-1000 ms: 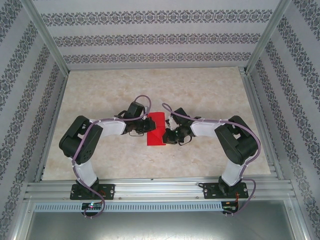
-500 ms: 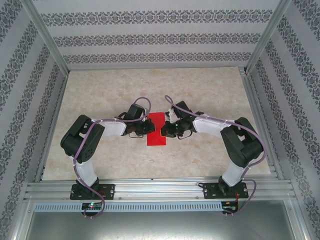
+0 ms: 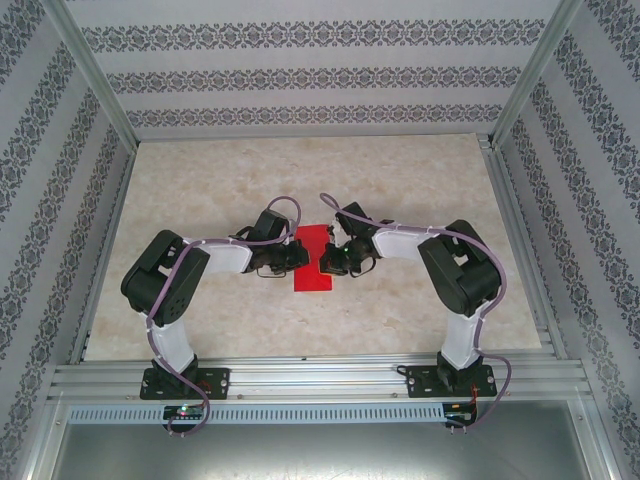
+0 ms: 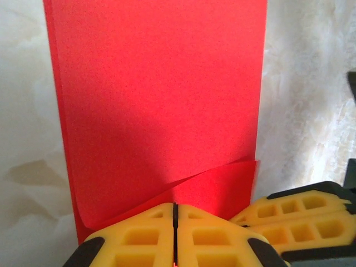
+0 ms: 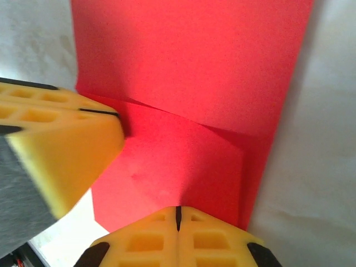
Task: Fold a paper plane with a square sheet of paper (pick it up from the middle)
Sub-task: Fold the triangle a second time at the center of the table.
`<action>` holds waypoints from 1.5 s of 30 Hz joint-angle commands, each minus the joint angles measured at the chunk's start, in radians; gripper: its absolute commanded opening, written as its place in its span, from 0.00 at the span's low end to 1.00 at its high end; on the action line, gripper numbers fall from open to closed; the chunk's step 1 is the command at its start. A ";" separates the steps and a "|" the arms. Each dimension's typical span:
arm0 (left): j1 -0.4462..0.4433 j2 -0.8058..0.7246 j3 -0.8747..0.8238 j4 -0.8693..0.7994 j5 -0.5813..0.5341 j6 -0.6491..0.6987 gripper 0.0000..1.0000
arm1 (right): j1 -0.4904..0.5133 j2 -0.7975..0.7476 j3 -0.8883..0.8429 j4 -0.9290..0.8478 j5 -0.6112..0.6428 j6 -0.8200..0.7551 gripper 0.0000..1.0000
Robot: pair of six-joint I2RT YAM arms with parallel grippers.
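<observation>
Left gripper (image 4: 174,222): jaws almost shut, resting on top of the sheet (image 4: 161,100). Right gripper (image 5: 178,219): jaws shut, pressing on its folded flap. Sheet extends ahead of both.

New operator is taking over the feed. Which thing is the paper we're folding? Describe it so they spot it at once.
Look to the middle of the beige marble table, where the left gripper and the right gripper meet tip to tip. Between them lies the red paper, a flat narrow strip. It is the one bright red thing on the pale surface.
</observation>
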 commanded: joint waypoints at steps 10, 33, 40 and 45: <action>-0.002 -0.012 -0.025 -0.005 -0.047 -0.016 0.08 | 0.023 -0.030 0.045 -0.061 -0.043 -0.068 0.03; -0.001 -0.020 -0.106 -0.020 -0.131 -0.052 0.05 | 0.037 0.019 0.051 -0.193 -0.041 -0.161 0.04; 0.000 -0.017 -0.116 -0.014 -0.149 -0.063 0.05 | 0.018 -0.055 -0.047 -0.192 -0.078 -0.190 0.03; 0.000 -0.024 -0.101 -0.013 -0.132 -0.056 0.05 | 0.007 -0.083 -0.092 -0.191 -0.086 -0.197 0.04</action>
